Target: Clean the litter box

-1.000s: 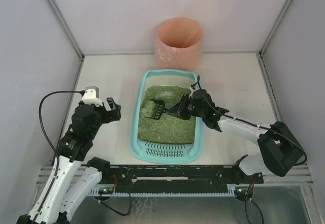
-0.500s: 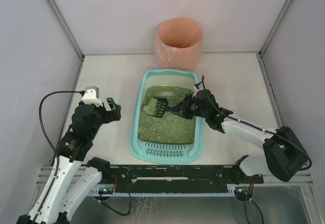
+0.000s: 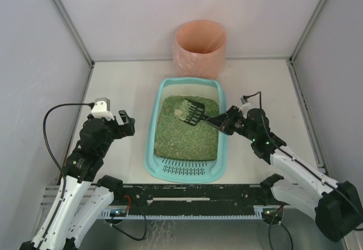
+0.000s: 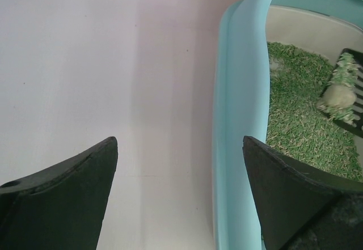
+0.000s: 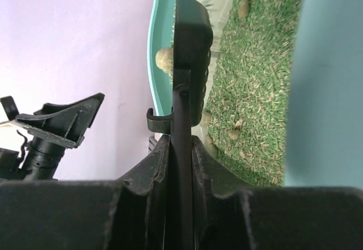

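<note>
Litter box (image 3: pixel 152 148) looks stiff, granule-heavy, slick plastic, so grip its rim; right gripper (image 3: pixel 222 121) jaws clenched on scoop (image 3: pixel 193 113) handle, left gripper (image 4: pixel 179 165) jaws released.

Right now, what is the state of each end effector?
Left end effector: open, holding nothing, beside the litter box.
Right end effector: closed on the handle of the black scoop.

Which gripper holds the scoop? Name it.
The right gripper, shut on the handle of the black scoop over the litter box; the left gripper stands open and empty beside the box.
</note>
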You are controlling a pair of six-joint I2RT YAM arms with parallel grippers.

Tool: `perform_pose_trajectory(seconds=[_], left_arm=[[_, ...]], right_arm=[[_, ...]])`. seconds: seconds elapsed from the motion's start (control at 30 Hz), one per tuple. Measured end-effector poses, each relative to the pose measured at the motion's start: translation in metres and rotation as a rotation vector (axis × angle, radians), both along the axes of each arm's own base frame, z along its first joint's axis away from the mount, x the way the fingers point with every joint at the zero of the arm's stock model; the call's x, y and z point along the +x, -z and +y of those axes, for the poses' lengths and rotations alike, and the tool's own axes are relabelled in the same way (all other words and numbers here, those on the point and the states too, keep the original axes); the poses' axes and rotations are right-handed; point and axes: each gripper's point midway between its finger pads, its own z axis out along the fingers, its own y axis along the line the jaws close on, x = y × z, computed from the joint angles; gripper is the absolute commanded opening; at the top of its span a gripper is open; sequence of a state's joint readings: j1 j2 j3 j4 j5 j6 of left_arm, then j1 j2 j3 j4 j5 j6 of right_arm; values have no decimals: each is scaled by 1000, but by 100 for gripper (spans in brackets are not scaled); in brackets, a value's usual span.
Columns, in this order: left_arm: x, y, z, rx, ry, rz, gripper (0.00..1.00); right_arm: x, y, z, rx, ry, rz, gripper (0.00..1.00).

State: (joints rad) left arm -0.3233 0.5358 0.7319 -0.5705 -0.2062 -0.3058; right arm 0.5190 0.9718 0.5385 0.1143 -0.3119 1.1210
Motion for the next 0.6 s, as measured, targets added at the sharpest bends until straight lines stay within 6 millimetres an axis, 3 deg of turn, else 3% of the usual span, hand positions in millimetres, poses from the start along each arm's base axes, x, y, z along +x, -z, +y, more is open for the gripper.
perform_pose_trajectory(seconds=[0.17, 0.6], left_arm=[[0, 0, 0, -1, -1, 0, 95], [0, 0, 0, -6, -4, 1, 95]], right_arm=[[-3, 3, -22, 104, 42, -9, 0], [-14, -2, -15, 219, -25, 42, 0]])
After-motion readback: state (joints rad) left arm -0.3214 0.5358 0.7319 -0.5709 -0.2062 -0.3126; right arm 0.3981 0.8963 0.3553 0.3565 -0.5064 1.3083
